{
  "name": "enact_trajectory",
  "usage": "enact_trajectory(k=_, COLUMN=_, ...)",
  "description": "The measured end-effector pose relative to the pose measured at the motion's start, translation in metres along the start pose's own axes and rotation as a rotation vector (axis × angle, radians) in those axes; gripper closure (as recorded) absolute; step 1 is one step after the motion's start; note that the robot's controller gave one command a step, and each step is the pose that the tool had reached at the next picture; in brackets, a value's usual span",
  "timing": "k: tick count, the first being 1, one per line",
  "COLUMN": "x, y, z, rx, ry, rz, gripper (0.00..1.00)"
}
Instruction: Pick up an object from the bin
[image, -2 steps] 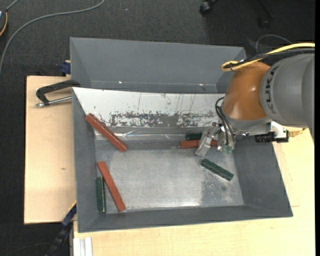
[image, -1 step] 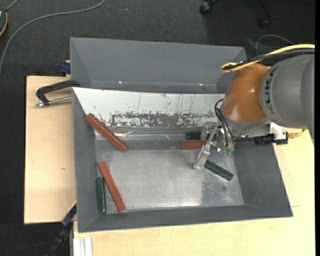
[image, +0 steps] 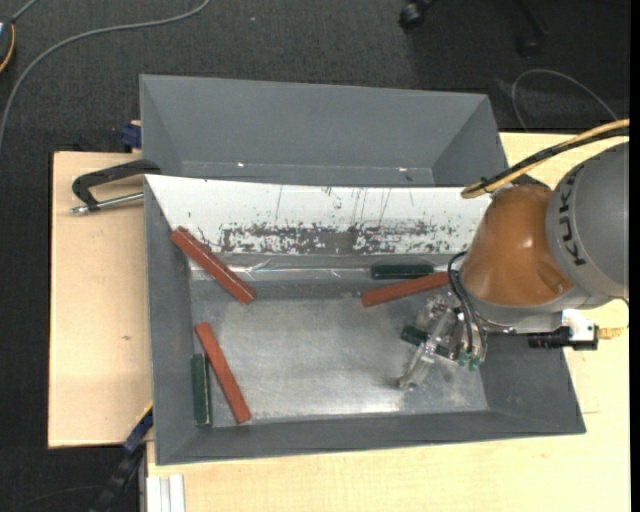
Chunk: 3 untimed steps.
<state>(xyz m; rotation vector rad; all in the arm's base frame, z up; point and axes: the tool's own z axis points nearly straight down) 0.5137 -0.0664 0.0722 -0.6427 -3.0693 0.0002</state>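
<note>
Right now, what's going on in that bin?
The arm comes in from the right, and its gripper hangs low over the floor of the grey bin, towards the front right. I can't tell that it holds anything. Nearest to it are a red-brown stick and, just behind that by the back wall, a dark green stick. A second red-brown stick lies at back left. A third red-brown stick and another green stick lie together at front left.
</note>
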Motion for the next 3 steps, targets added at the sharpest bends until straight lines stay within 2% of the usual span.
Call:
enact_trajectory(k=1, x=-0.002, y=0.002, z=0.000, rx=-0.002, ry=-0.005, rz=-0.002, gripper=1.00)
enact_trajectory(k=2, x=-0.006, y=-0.012, z=-0.208, rx=-0.005, ry=-0.021, rz=-0.081, gripper=1.00)
enact_trajectory(k=3, x=-0.012, y=-0.053, z=-0.252, rx=-0.001, ry=-0.016, rz=-0.199, gripper=1.00)
